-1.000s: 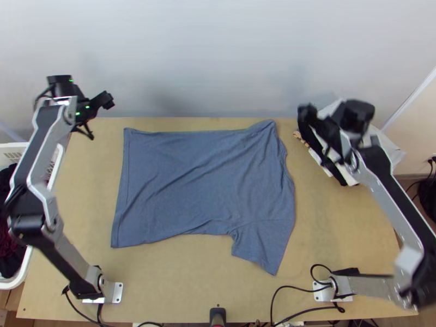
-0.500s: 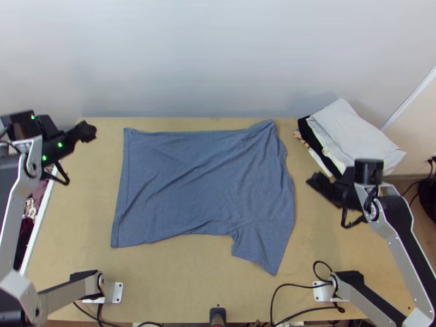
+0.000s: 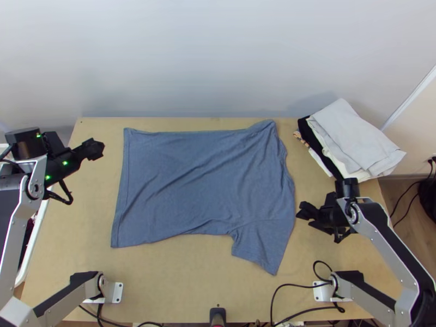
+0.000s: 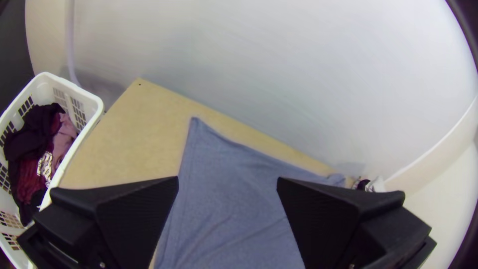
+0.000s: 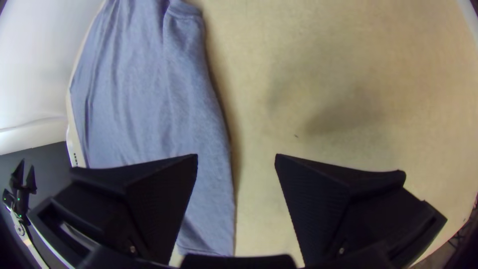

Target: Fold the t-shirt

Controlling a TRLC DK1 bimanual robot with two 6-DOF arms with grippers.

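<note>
A white basket [image 4: 89, 104] of clothes [image 4: 30, 144] stands left of the left gripper [image 3: 97, 149], which is released, its fingers wide apart. To its right the blue t-shirt [image 3: 207, 185] lies spread on the table [image 3: 180, 283], up to just beside the right gripper [image 3: 306, 211], also released; beyond that one, a folded cloth stack [image 3: 349, 136] crowds the far corner.

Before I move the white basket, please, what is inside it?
In the white basket lie, bunched, a dark cloth, a deep red cloth and a pinkish cloth. What lies beneath them is covered.
</note>
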